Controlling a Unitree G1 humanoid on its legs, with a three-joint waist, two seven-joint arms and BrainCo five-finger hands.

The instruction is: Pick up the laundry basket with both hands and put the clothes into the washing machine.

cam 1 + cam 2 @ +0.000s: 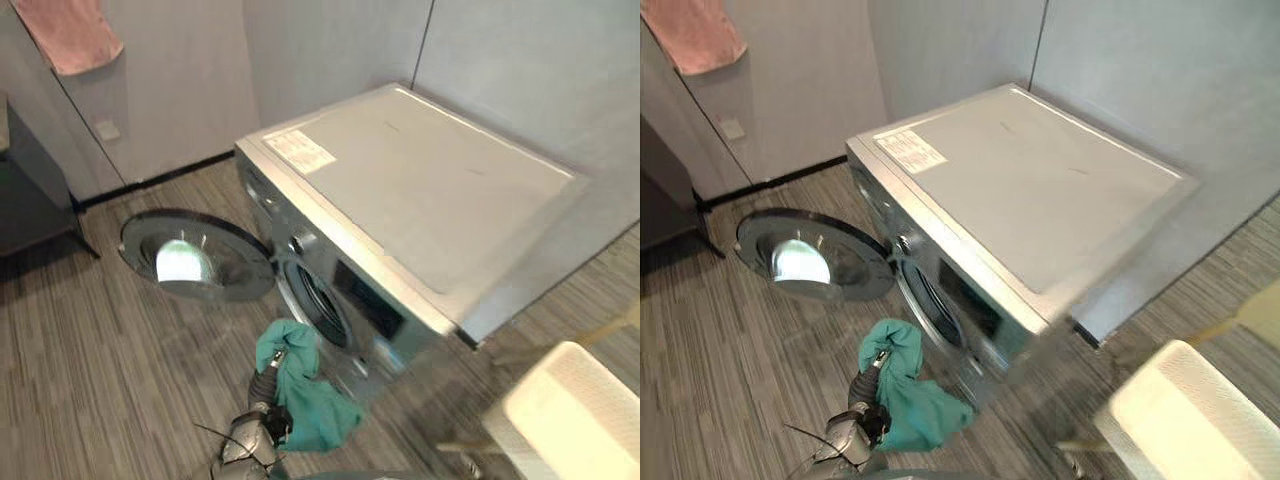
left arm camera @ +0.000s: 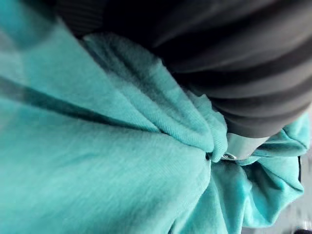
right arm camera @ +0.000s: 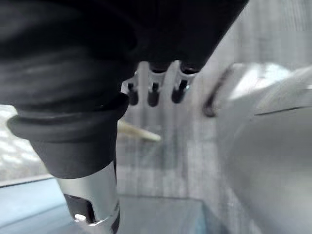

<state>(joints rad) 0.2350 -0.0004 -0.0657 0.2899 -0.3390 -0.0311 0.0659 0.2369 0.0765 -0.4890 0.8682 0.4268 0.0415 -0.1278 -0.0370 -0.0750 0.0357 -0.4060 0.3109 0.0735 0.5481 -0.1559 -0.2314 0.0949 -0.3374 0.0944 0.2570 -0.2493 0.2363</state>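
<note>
Nearest, low in the head views, the left hand (image 1: 270,388) is raised in front of the washing machine (image 1: 420,190) with a teal garment (image 1: 305,395) draped over it. Its fingers are buried in the folds, and they grip the cloth. The garment's long axis runs steeply: the bunched upper end points toward the drum opening (image 1: 315,300), just beside it, and the loose end trails down toward the robot's right.

In its own wrist view, the right hand (image 3: 152,92) has its fingers straight and relaxed, holding nothing, above the striped floor (image 3: 170,146).

To the robot's right stands the cream laundry basket (image 1: 575,420), well apart from the garment. Beyond the hand, the machine's round door (image 1: 195,255) is swung wide open to the left — farther off, a pink towel (image 1: 65,30) hangs at the wall.
</note>
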